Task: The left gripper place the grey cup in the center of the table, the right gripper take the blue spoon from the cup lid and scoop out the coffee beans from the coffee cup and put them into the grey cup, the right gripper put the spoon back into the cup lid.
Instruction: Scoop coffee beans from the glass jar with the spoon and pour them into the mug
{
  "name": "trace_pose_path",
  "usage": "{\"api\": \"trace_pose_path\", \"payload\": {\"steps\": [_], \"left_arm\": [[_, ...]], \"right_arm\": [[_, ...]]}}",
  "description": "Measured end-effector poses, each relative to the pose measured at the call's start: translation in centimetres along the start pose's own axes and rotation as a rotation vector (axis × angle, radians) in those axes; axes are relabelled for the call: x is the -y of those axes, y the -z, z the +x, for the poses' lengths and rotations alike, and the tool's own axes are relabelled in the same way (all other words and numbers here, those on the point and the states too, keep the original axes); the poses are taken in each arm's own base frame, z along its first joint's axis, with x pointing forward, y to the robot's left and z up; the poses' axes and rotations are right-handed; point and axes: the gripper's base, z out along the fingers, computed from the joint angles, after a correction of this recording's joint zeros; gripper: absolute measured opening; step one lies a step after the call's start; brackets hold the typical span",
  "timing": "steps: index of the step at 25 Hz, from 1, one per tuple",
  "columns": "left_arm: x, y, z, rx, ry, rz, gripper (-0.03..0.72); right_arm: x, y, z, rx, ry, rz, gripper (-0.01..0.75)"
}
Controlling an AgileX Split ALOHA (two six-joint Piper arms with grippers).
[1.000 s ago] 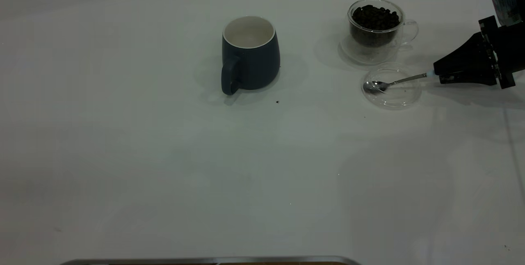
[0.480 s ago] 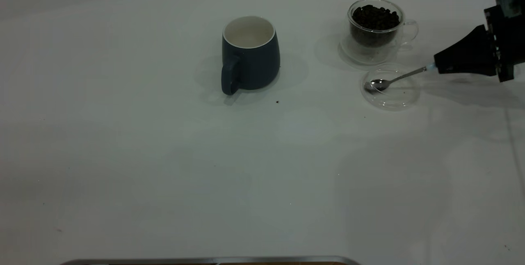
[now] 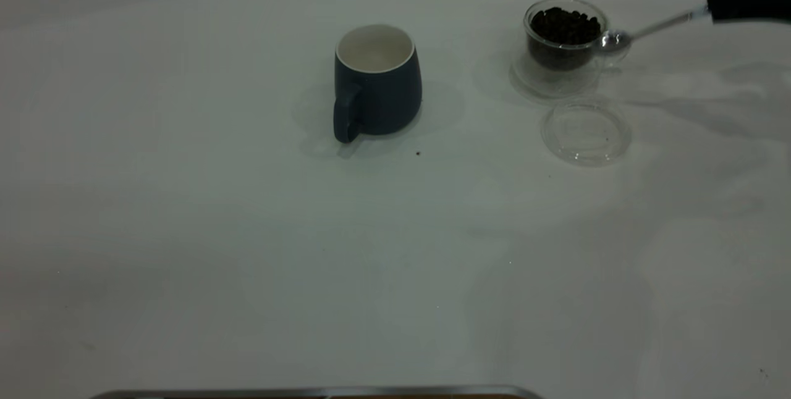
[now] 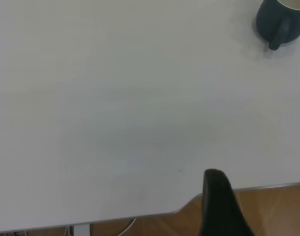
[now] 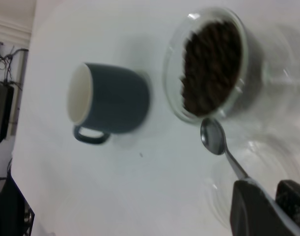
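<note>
Beside the coffee cup's rim, your right gripper (image 5: 267,209) has its jaws clamped on the spoon (image 3: 624,35).

The spoon bowl hangs empty just outside the glass coffee cup (image 3: 563,44), near its handle, with the beans (image 5: 211,66) untouched. Dip too steeply and you may knock the glass or flick beans onto the desk (image 3: 247,251). The grey cup (image 3: 376,81) waits mid-desk; the lid (image 3: 586,132) lies bare. Your left gripper (image 4: 223,206) is parked at the desk edge; its jaws are open.

Dim, even light is cast over the table (image 3: 247,251); soft shadows are thrown beside the cup (image 3: 377,81); the wrist close-up is blurred.
</note>
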Motion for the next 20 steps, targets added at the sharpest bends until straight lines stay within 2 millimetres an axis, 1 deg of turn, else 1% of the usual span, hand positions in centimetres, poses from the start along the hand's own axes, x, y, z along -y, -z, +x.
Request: {"api": "trace_pose_path", "payload": {"steps": [2, 4, 8, 11, 14, 20], "left_arm": [[0.0, 0.0, 0.0, 0.000, 0.000, 0.000, 0.475], [0.0, 0.0, 0.0, 0.000, 0.000, 0.000, 0.475], [0.0, 0.0, 0.0, 0.000, 0.000, 0.000, 0.475], [0.0, 0.0, 0.0, 0.000, 0.000, 0.000, 0.475], [0.0, 0.0, 0.0, 0.000, 0.000, 0.000, 0.475], [0.0, 0.0, 0.0, 0.000, 0.000, 0.000, 0.475]], "right_arm": [[-1.0, 0.2, -0.8, 0.041, 0.006, -0.015, 0.102], [-1.6, 0.1, -1.5, 0.079, -0.006, -0.038, 0.102], [-2.5, -0.6, -2.5, 0.092, -0.028, -0.051, 0.102], [-2.8, -1.3, -2.9, 0.096, -0.029, -0.022, 0.102], [-2.4, -2.0, -2.9, 0.099, -0.054, 0.012, 0.102], [-0.4, -3.7, -1.8, 0.083, -0.125, 0.049, 0.102]]}}
